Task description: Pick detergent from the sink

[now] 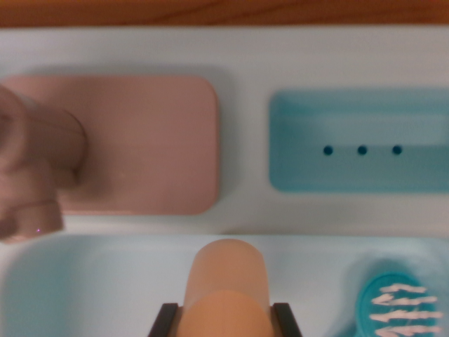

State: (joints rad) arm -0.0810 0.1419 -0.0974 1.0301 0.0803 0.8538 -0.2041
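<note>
The detergent (226, 281) is an orange, rounded bottle at the bottom middle of the wrist view, over the pale blue sink basin (91, 281). My gripper (224, 323) holds it: the two black fingers (167, 320) press against its left and right sides, so the gripper is shut on the bottle. The bottle's lower part is cut off by the frame's bottom edge, and I cannot tell whether it still touches the basin floor.
A pink faucet (31, 168) juts over the basin at the left, standing on a pink pad (154, 140). A teal soap tray (361, 140) with three holes sits at the right of the white counter. A teal brush (401, 305) lies at the bottom right. A wooden strip (224, 10) runs along the top.
</note>
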